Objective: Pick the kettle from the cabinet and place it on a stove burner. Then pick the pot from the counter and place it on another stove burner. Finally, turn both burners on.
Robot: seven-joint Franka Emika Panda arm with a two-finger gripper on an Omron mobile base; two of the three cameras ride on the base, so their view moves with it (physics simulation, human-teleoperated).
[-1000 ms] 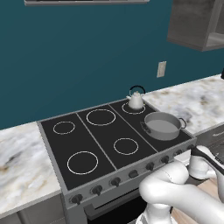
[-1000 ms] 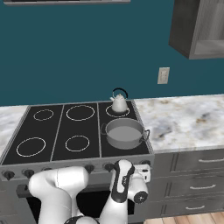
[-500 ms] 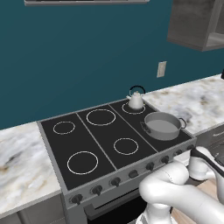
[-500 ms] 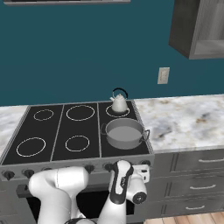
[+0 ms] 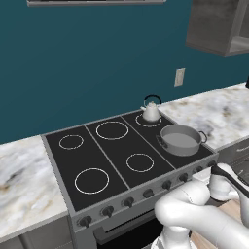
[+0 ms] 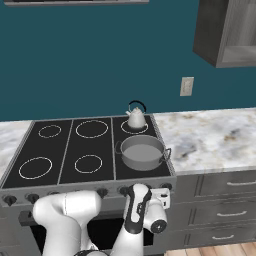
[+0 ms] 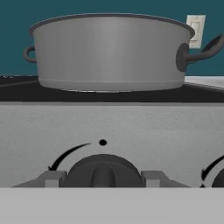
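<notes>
Sitting on stove: the kettle point(image 6: 136, 119) on the back right ring, the pot point(image 6: 142, 152) on the front right ring just before it, the two close but apart.
Pot from the hand: the pot point(image 7: 109, 52) stands straight ahead and above the fingers, on the black glass, one loop handle at each side.
Knob: a dark round knob point(image 7: 103, 172) on the grey front panel sits between the two fingertips point(image 7: 53, 179), with a small dot and a curved arrow mark above it.
Gripper: the gripper point(image 7: 103, 178) is level with the knob row, below the pot; jaws stand partly apart, one to each side of the knob; I cannot tell whether they touch it.
Arm: bent low before the stove front, hand near the right end of the knob row point(image 5: 146, 193).
Stove: black cooktop point(image 5: 92, 151) with six white rings, four of them bare.
Counter: veined marble counter point(image 6: 210, 140) to the right of the gripper, drawers point(image 6: 225, 197) with silver pulls beneath.
Room: teal wall point(image 6: 100, 55) behind, a pale wall outlet point(image 6: 186, 86) above the counter, the dark grey cabinet point(image 6: 227, 32) high to the right.
</notes>
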